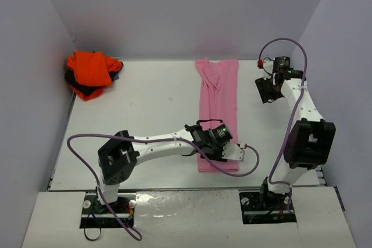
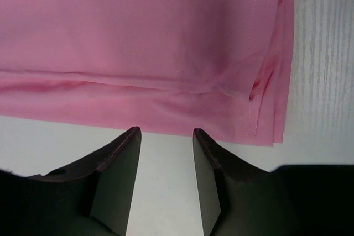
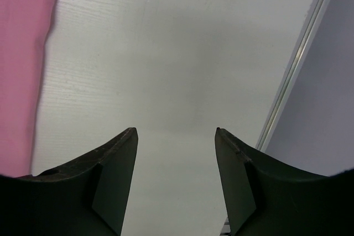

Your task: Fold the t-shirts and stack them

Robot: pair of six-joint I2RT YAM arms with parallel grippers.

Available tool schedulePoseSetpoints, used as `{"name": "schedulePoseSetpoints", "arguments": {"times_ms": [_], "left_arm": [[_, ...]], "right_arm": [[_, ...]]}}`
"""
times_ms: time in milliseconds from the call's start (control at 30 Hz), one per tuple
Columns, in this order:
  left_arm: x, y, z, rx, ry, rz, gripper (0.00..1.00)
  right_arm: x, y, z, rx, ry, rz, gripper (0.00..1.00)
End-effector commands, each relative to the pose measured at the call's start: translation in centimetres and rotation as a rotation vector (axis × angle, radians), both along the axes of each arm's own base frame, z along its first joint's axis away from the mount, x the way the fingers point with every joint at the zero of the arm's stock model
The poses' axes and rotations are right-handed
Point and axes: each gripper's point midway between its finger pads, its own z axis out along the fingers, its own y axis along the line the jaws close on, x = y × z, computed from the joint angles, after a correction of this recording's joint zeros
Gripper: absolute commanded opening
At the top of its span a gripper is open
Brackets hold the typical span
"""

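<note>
Pink shirt [image 1: 218, 103]: likely soft, light, limp; folded lengthwise | best hold: hem corners, 6 o'clock end | left gripper [image 2: 166, 131], right gripper [image 3: 176, 131]: fingers spread, empty

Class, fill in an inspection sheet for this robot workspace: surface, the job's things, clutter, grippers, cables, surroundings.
Surface: white table, a few small marks seen.
Job's things: pink shirt folded into a long strip mid-table; orange shirt bunched over a dark shirt in the far left corner.
Clutter: nothing seen.
Grippers: left gripper open, empty, at the pink shirt's near hem; right gripper open, empty, above bare table right of the pink shirt.
Cables: a purple cable loops off the left arm and another off the right arm; neither lies on a shirt's far part.
Surroundings: pale walls on three sides.
</note>
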Motion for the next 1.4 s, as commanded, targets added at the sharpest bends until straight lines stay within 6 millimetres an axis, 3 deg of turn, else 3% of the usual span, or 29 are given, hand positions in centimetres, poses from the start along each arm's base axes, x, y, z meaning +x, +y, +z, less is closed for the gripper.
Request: {"name": "schedulePoseSetpoints", "arguments": {"times_ms": [0,467,700,767,833,900,967,1033,1133,1167,1267,1333,1367], "left_arm": [[-1.0,-2.5,2.3,-0.097,0.015,0.004,0.39],[-3.9,-2.8,1.2,-0.08,0.056,-0.027,0.39],[-4.6,-3.2,-0.4,-0.056,0.092,-0.045,0.39],[-3.9,-3.0,0.2,-0.064,0.076,-0.022,0.38],[-2.2,-2.5,1.8,-0.099,0.061,0.044,0.35],[2.1,-1.3,6.1,-0.207,0.024,0.189,0.34],[7.7,1.2,10.1,-0.324,-0.015,0.367,0.34],[16.0,8.1,16.3,-0.518,-0.056,0.659,0.29],[21.2,17.8,20.2,-0.636,-0.204,0.881,0.26],[21.9,18.8,20.6,-0.663,-0.236,0.905,0.25],[22.3,30.0,17.4,-0.662,-0.369,1.178,0.17],[21.5,33.3,14.4,-0.63,-0.391,1.266,0.15],[20.1,34.5,11.7,-0.59,-0.391,1.283,0.15]], "right_arm": [[0.7,0.6,0.9,0.027,-0.056,-0.002,0.55],[0.3,0.8,-0.3,0.038,-0.047,-0.005,0.56],[0.3,0.9,-0.5,0.049,-0.042,-0.006,0.56],[0.0,1.7,-0.1,0.074,-0.047,0.019,0.56],[-1.5,3.7,0.2,0.116,-0.023,0.11,0.59],[-3.8,6.4,0.0,0.102,0.024,0.248,0.61],[-6.6,9.8,-0.5,0.049,0.065,0.404,0.63],[-11.1,14.4,-1.2,-0.06,0.107,0.614,0.7],[-15.1,17.0,-2.6,-0.02,0.21,0.744,0.74],[-15.4,17.0,-2.8,-0.025,0.22,0.752,0.74],[-17.3,17.1,-4.3,-0.087,0.307,0.828,0.74],[-17.6,17.7,-4.3,-0.092,0.307,0.855,0.74],[-17.7,18.0,-4.3,-0.09,0.307,0.866,0.74]]}}
